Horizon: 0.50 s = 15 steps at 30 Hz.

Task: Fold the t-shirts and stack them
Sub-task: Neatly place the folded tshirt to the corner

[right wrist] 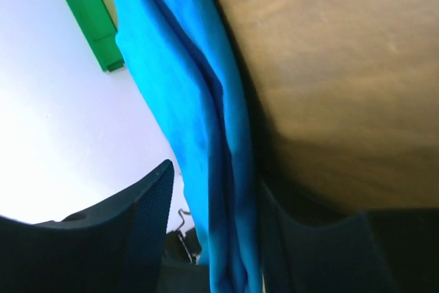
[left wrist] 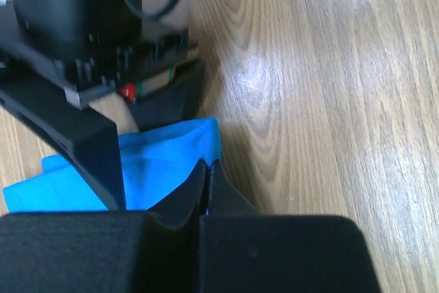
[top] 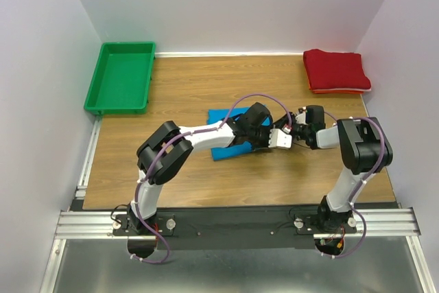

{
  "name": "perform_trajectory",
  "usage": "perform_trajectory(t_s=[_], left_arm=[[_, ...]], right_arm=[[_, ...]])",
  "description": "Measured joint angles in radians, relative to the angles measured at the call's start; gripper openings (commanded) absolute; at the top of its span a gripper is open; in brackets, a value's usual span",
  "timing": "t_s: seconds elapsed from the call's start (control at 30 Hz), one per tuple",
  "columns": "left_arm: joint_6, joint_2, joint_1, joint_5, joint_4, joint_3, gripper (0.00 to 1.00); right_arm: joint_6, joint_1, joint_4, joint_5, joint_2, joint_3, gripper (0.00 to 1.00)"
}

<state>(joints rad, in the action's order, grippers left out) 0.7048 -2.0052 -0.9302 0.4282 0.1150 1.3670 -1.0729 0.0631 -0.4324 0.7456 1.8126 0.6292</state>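
Blue t-shirt (top: 225,150) is pinched by clenched left hand (left wrist: 207,169), straddled by unclosed right hand (right wrist: 216,186).

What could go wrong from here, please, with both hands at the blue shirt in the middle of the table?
The left hand looks shut on just the edge of the blue shirt; such a thin pinch might slip when lifted.
The right hand straddles several bunched layers, jaws open; closing there could grab uneven layers and spoil the fold.
The two hands sit very close together and could collide.
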Motion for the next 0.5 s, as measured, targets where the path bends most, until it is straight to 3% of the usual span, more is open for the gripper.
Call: perform_trajectory(t_s=[0.37,0.5], left_arm=[[-0.042,0.010,0.031,0.041,-0.001,0.000,0.00],[-0.066,0.010,0.043,0.055,-0.001,0.005,0.00]], right_arm=[[-0.083,0.087,-0.263,-0.102,0.128,0.050,0.54],[-0.103,0.098,-0.307,-0.143,0.150,0.058,0.49]])
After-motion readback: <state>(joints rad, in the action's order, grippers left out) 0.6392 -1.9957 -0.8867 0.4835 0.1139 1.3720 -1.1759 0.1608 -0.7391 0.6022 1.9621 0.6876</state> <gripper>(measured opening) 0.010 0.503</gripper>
